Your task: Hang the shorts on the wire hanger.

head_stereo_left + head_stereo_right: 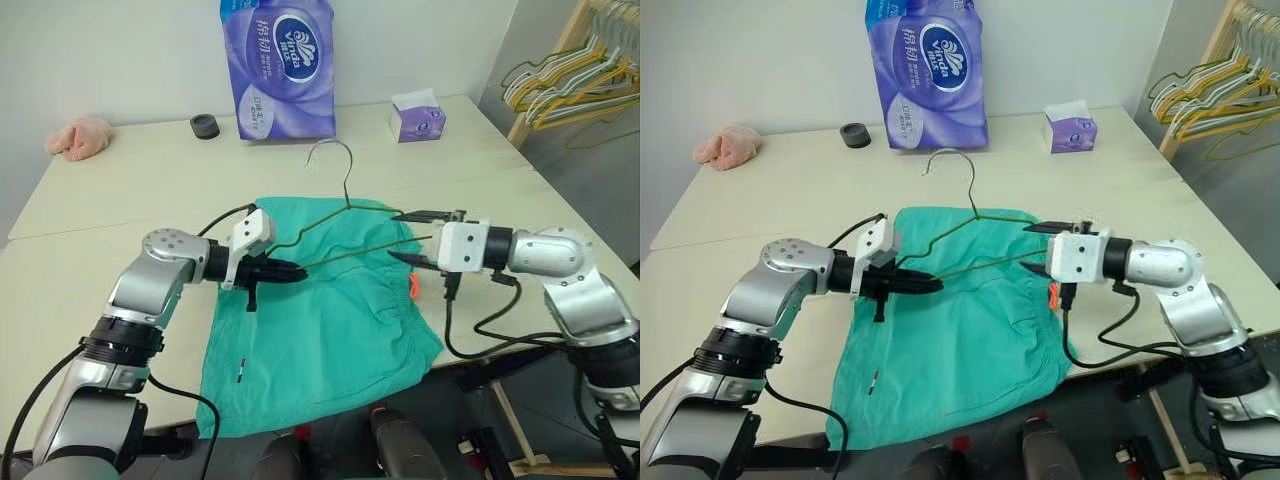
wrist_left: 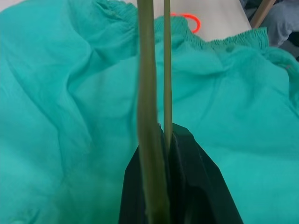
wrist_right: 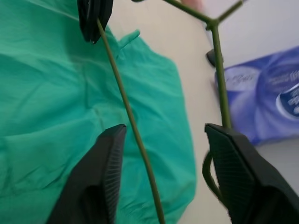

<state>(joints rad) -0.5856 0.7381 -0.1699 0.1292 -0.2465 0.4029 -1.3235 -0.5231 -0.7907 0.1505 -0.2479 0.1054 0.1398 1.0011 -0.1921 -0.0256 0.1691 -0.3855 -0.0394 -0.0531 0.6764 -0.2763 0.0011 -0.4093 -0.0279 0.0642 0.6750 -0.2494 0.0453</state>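
Observation:
The teal-green shorts (image 1: 320, 330) lie flat on the table, their gathered waistband and small orange tag (image 1: 412, 287) toward my right arm. The wire hanger (image 1: 346, 190) is held just above them with its hook pointing to the far side. My left gripper (image 1: 295, 271) is shut on the wire hanger's left corner; in the left wrist view two wires (image 2: 167, 70) run out from between its black fingers (image 2: 191, 186). My right gripper (image 1: 400, 236) is open at the hanger's right end. In the right wrist view a wire (image 3: 126, 102) passes between its spread fingers, nearer one finger.
A purple tissue pack (image 1: 278, 65), a small tissue box (image 1: 417, 118), a black round object (image 1: 204, 126) and a pink cloth lump (image 1: 80, 137) sit along the table's far side. A wooden rack with several hangers (image 1: 570, 80) stands at the far right.

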